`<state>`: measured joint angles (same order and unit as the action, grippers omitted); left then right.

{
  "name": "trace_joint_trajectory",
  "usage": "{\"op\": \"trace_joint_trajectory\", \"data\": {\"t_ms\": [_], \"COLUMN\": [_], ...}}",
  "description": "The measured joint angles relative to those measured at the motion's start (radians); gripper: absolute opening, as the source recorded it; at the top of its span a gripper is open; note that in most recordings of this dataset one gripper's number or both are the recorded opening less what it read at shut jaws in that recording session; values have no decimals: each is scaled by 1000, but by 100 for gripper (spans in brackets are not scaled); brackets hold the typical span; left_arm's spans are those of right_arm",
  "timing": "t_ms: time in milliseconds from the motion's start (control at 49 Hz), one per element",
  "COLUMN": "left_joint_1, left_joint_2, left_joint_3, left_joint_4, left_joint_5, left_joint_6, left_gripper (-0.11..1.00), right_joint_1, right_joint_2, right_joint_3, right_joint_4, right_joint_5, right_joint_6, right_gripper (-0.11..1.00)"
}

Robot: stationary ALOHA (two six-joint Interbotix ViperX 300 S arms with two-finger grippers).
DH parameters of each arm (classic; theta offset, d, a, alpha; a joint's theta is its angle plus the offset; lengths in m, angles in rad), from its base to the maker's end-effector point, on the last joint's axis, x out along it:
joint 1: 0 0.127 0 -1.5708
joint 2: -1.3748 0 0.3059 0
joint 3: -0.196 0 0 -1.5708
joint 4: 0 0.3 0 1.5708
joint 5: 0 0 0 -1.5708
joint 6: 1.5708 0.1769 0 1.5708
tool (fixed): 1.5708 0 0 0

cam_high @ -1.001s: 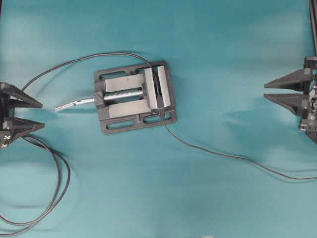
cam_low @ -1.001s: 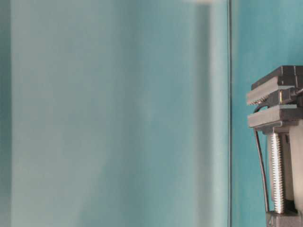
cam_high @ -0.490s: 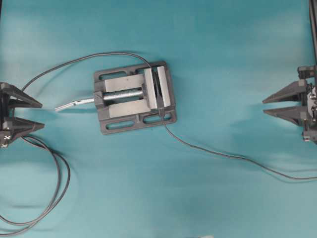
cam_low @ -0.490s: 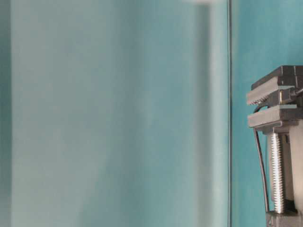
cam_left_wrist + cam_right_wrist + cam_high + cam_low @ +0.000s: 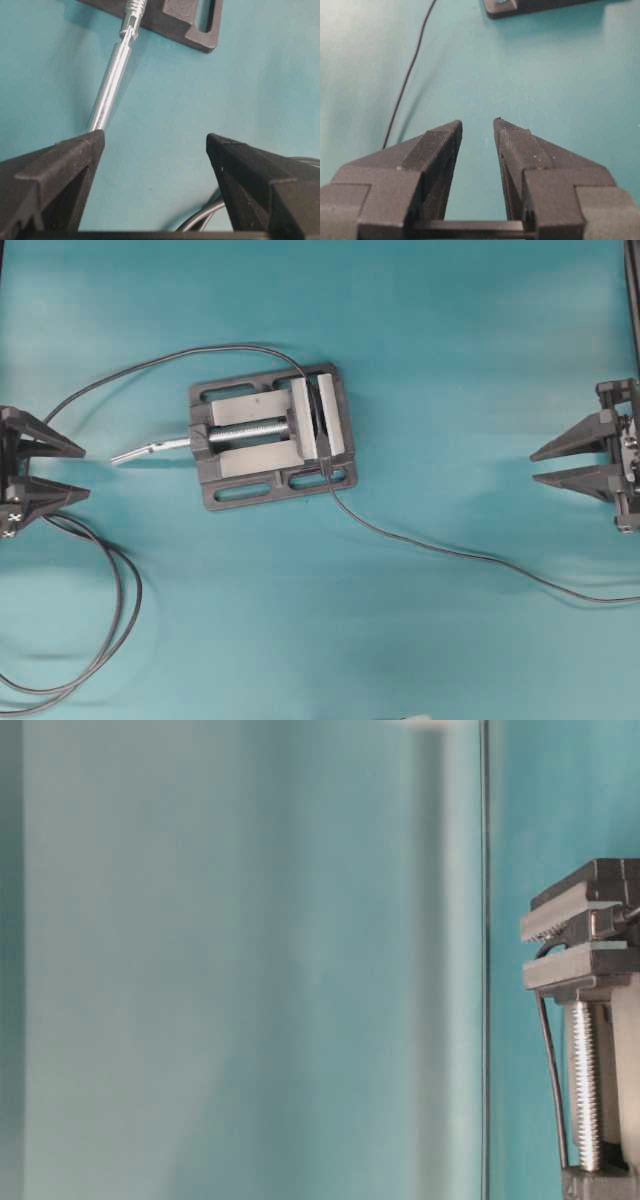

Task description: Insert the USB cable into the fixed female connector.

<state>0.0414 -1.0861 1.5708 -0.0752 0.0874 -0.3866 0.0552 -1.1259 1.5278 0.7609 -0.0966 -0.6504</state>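
Right gripper [image 5: 533, 468], jaws part-open, empty, has dropped lower in overhead view vs 1 s ago. Left gripper [image 5: 85, 473] wide, unmoved. USB cable [image 5: 450, 551] unmoved on mat; fixed female connector [image 5: 600, 924] clamped in vise [image 5: 272, 436].

Teal table surface [image 5: 470, 360], matte, uniform. Resting on it: one grey metal vise [image 5: 272, 435] left of centre, its silver screw handle [image 5: 150, 449] pointing left; one thin USB cable [image 5: 450, 552] trailing from the vise toward the right edge; one thicker black cable [image 5: 118, 625] looped at lower left.
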Motion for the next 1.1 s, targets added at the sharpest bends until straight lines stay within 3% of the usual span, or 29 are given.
{"op": "trace_joint_trajectory", "data": {"t_ms": [306, 449, 797, 919, 1103], "left_joint_1": [-2, -2, 0, 0, -2], "left_joint_2": [0, 0, 0, 0, 0], "left_joint_3": [0, 0, 0, 0, 0], "left_joint_4": [0, 0, 0, 0, 0], "left_joint_5": [0, 0, 0, 0, 0], "left_joint_6": [0, 0, 0, 0, 0], "left_gripper": [99, 99, 99, 99, 99], "right_joint_1": [2, 0, 0, 0, 0], "right_joint_2": [2, 0, 0, 0, 0], "right_joint_3": [-14, -20, -32, -32, -32], "right_joint_4": [0, 0, 0, 0, 0], "right_joint_5": [64, 71, 80, 91, 97], "right_joint_6": [-9, -52, -380, -390, -353], "right_gripper": [37, 37, 37, 37, 37]}}
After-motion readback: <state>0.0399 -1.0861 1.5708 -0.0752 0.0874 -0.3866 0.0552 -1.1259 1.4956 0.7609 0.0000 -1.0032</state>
